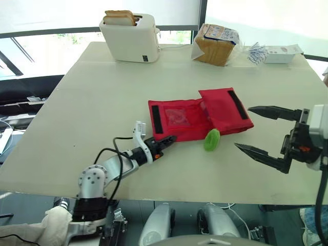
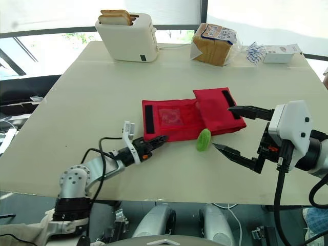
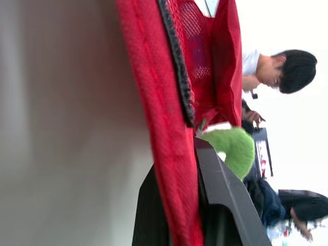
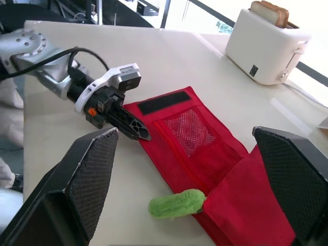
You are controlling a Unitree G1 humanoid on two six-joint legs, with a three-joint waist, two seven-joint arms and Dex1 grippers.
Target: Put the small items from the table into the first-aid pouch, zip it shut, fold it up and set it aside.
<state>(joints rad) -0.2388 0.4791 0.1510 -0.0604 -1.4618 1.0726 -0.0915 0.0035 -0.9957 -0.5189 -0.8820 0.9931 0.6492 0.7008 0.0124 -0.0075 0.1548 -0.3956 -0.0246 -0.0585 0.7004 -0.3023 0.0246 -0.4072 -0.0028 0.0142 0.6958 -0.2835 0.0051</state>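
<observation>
The red first-aid pouch (image 1: 177, 120) lies open in the middle of the table, its mesh pocket facing up and its flap (image 1: 225, 108) folded over at the right. A fuzzy green item (image 1: 211, 139) rests on the table against the pouch's near edge. My left gripper (image 1: 166, 141) is shut on the pouch's near left edge; the left wrist view shows red fabric (image 3: 174, 169) pinched between its fingers. My right gripper (image 1: 242, 127) hovers wide open just right of the green item (image 4: 177, 203) and the flap, with nothing between its fingers.
A white toaster (image 1: 130, 38) with bread in it stands at the back of the table. A bagged bread loaf (image 1: 215, 45) and a white box (image 1: 279, 54) with blue packets sit at the back right. A person (image 3: 282, 69) sits beyond the table.
</observation>
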